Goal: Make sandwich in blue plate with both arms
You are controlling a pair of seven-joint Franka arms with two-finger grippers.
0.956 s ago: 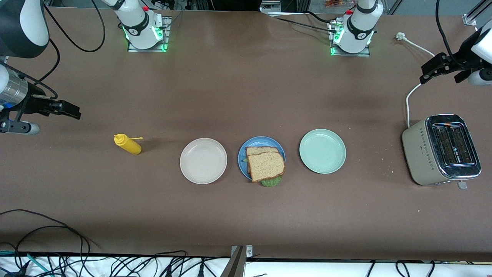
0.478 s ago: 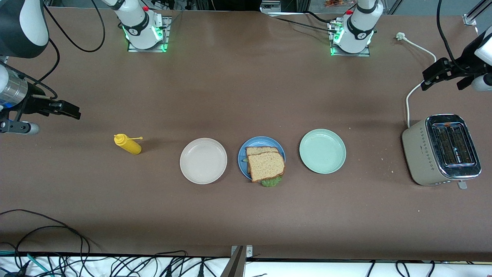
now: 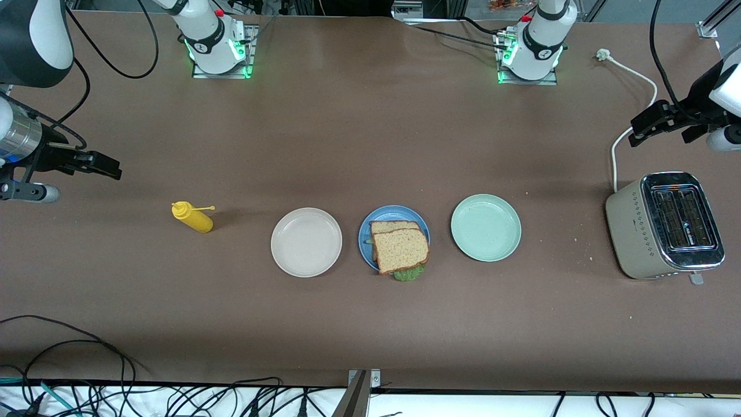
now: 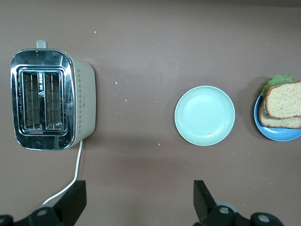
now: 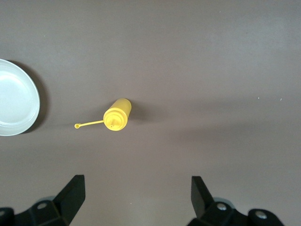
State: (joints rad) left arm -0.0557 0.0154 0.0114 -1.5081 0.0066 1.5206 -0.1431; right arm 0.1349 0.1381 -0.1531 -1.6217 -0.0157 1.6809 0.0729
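I have the sandwich [image 3: 399,249] stacked on the blue plate [image 3: 365,237] midway along the table, between the beige plate [image 3: 306,242] and the green plate [image 3: 485,227], so I judge the build done. That is why I hold both arms clear at the table's ends with jaws spread and empty: the left gripper [image 3: 651,123] above the toaster [image 3: 664,226], the right gripper [image 3: 98,165] above bare tabletop near the mustard bottle [image 3: 193,217]. My front view alone shows the full row, while the left wrist view looks straight down into the toaster's empty slots and the right wrist view shows the bottle's cap hanging off on its strap.
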